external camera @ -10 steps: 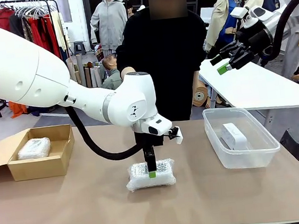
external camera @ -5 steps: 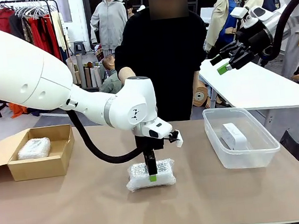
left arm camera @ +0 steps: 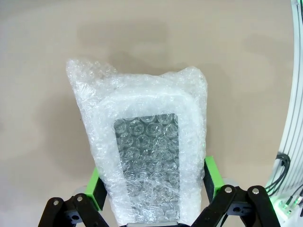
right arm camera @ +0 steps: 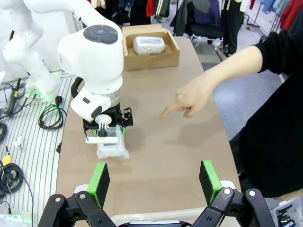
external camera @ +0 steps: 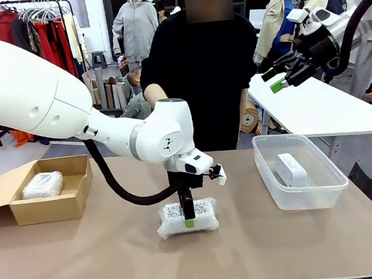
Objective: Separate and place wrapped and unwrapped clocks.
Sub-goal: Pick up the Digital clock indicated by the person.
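The left gripper [external camera: 189, 217] is down over the long bubble-wrap bundle [external camera: 187, 218] in the middle of the brown table [external camera: 119, 260]. In the left wrist view its two green pads [left arm camera: 211, 176] stand one on each side of the bundle, wide apart, close to the wrap or just touching it; the pictures do not show a squeeze. The bundle lies flat on the table, and a white rounded frame with a grey middle shows through the wrap. At the left end of the table sits an open cardboard box [external camera: 60, 205], and the small bubble-wrap bundle [external camera: 42, 184] lies inside it. At the right end sits a clear plastic tub [external camera: 303, 195], and the bare white clock [external camera: 290, 169] lies inside that. The right gripper [external camera: 280, 78] is up high on the right, well away from the table, with its fingers wide apart and nothing between them. A person in a black top stands at the far side of the table. In the right wrist view the person's hand [right arm camera: 189, 98] points a finger down toward the table, near the left gripper.
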`<action>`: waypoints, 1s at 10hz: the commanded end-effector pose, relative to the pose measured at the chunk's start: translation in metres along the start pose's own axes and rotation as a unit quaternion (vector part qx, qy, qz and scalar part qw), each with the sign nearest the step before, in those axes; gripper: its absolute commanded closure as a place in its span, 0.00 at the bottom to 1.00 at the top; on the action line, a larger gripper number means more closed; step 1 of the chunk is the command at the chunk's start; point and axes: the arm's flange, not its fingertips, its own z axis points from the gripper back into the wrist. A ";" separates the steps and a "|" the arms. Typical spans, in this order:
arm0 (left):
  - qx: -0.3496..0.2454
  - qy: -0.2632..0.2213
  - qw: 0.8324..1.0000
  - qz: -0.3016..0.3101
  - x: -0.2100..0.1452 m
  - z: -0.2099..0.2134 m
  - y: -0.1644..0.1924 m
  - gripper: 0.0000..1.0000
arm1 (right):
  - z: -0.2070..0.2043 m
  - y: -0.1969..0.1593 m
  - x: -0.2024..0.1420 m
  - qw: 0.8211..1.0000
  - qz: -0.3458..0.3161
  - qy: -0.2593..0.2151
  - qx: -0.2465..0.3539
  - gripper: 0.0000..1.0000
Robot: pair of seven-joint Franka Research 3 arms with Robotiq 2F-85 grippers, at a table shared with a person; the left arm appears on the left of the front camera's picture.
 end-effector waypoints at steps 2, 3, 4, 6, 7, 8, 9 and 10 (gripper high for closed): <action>-0.020 0.008 1.000 -0.007 -0.003 -0.001 -0.002 0.19 | 0.000 0.002 0.001 1.000 0.008 -0.001 -0.002 0.00; -0.020 0.007 1.000 -0.009 -0.004 -0.001 -0.002 0.39 | 0.000 0.002 0.001 1.000 0.008 -0.001 -0.002 0.00; -0.018 0.008 1.000 -0.010 -0.004 -0.001 -0.003 0.59 | 0.000 0.002 0.001 1.000 0.008 -0.001 -0.002 0.00; -0.016 0.010 1.000 -0.013 -0.004 0.001 -0.004 0.98 | 0.000 0.002 0.001 1.000 0.008 -0.001 -0.002 0.00; -0.015 0.010 1.000 -0.014 -0.004 0.003 -0.006 1.00 | 0.000 0.002 0.001 1.000 0.008 -0.001 -0.002 0.00; -0.015 0.010 1.000 -0.019 -0.004 0.009 -0.008 1.00 | 0.000 0.002 0.001 1.000 0.008 -0.001 -0.002 0.00; -0.011 0.010 1.000 -0.024 -0.003 0.017 -0.011 1.00 | 0.000 0.002 0.001 1.000 0.008 -0.001 -0.002 0.00; -0.008 0.007 1.000 -0.029 -0.002 0.029 -0.014 1.00 | 0.000 0.002 0.001 1.000 0.008 -0.001 -0.002 0.00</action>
